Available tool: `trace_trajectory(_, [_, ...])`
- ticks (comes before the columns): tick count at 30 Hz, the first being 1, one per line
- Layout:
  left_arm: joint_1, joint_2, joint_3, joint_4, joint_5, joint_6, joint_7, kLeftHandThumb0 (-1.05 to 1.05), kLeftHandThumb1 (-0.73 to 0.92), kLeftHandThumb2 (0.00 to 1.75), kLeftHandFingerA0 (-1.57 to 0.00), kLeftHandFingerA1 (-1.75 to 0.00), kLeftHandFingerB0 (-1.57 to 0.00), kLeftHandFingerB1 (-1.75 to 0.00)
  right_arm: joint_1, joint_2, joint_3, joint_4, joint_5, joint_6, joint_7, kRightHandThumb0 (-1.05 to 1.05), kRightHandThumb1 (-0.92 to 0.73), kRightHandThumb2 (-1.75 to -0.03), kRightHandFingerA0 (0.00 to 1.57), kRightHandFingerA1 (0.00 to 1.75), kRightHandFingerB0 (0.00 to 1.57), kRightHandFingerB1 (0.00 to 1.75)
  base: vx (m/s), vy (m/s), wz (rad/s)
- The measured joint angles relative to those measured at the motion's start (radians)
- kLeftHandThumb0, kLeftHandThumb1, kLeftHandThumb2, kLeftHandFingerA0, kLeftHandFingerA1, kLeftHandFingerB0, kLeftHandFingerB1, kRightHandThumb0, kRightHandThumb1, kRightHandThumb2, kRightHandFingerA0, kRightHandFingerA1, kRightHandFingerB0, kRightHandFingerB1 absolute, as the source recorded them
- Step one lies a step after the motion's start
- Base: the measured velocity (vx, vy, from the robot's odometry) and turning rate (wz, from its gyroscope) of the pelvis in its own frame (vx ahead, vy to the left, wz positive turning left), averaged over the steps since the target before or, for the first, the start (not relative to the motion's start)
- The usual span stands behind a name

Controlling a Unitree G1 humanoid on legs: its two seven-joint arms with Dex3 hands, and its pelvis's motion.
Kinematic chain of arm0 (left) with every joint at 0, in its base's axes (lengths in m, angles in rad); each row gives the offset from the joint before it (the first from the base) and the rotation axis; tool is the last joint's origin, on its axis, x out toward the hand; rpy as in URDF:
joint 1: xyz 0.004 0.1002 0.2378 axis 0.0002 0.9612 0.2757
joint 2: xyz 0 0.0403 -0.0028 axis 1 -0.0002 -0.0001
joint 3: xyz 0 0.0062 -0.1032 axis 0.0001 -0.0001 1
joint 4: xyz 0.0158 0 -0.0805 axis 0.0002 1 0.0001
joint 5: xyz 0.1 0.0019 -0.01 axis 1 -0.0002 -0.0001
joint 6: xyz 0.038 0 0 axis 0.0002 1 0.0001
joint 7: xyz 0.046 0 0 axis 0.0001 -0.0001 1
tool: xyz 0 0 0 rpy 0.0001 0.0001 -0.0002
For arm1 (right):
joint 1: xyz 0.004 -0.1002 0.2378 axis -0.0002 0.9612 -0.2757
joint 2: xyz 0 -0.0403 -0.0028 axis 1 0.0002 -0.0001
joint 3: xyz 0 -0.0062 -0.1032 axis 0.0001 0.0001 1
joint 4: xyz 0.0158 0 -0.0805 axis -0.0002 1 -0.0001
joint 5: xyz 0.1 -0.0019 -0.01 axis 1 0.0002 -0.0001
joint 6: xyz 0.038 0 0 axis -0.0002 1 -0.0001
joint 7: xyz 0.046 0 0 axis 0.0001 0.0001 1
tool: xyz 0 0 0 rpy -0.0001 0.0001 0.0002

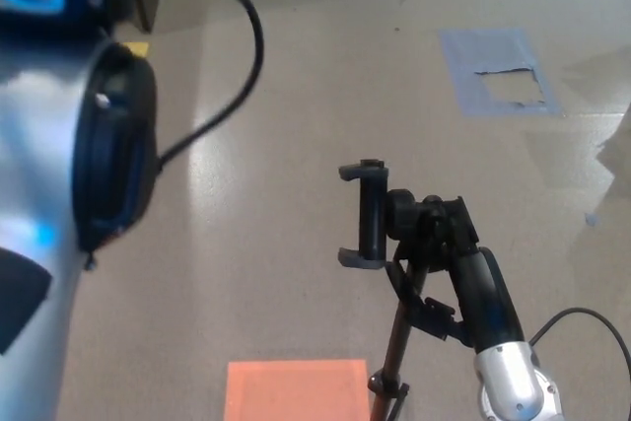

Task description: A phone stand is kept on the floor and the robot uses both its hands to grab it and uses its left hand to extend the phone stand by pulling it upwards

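Low and right of centre, the black phone stand with its clamp-style holder on a thin pole (373, 216) rises from the pale speckled floor (325, 96). My right hand (449, 244), black on a silver wrist, is up against the joint just behind the holder; its fingers seem wrapped on the stand there, though black on black blurs the outline.

Left arm: only the large silver forearm with a black panel (108, 145) fills the left edge, out of focus. Left hand itself not in view, so no word on its fingers.

Step in hand, as I judge it: move the left hand away from the stand. Keep the right grip firm and low as an anchor, or the stand tips.

Hard to read: pole base cut off at the bottom edge beside an orange rectangular patch (294, 389). Torn blue tape square (498, 71) lies well apart. Black cable (242, 56) loops from the arm.
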Motion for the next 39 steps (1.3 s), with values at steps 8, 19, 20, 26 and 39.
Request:
trace_trajectory(8, [0.169, 0.005, -0.018, -0.249, 0.018, 0.001, 0.000, -1.03, 0.84, 1.21, 0.00, -0.04, -0.06, -0.08, 0.050, -0.011, 0.000, -0.056, -0.006, 0.013, 0.001, -1.05, -0.59, -1.09, 0.03, 0.55, 0.00, 0.17, 0.00, 0.000, 0.00])
trace_trajectory(19, [0.678, -0.005, -0.023, -0.488, 0.028, -0.009, 0.005, -0.90, 0.75, 1.13, 0.00, -0.15, -0.11, -0.22, 0.154, -0.047, -0.015, -0.175, -0.012, 0.026, 0.007, -1.05, -0.63, -0.62, 0.00, 0.26, 0.00, 0.00, 0.00, 0.000, 0.00])
trace_trajectory(20, [0.727, -0.006, -0.021, -0.499, 0.029, -0.012, 0.005, -0.90, 0.75, 1.13, 0.00, -0.15, -0.11, -0.22, 0.165, -0.051, -0.017, -0.187, -0.012, 0.027, 0.008, -1.05, -0.63, -0.62, 0.00, 0.26, 0.00, 0.00, 0.00, 0.000, 0.00])
trace_trajectory(26, [1.024, -0.009, -0.004, -0.537, 0.030, -0.033, 0.007, -0.92, 0.74, 1.11, -0.10, -0.20, -0.10, -0.31, 0.226, -0.084, -0.028, -0.247, -0.012, 0.027, 0.014, -1.05, -0.66, -0.65, 0.00, 0.21, 0.00, 0.00, 0.00, 0.000, 0.00])
trace_trajectory(39, [1.714, -0.019, 0.075, -0.568, 0.037, -0.130, 0.008, -0.38, 0.35, 1.00, 0.00, -0.48, -0.01, -0.45, 0.341, -0.186, -0.063, -0.408, -0.010, 0.033, 0.041, -1.05, -0.71, -1.18, 0.01, 0.33, 0.00, 0.19, 0.00, 0.000, 0.00])
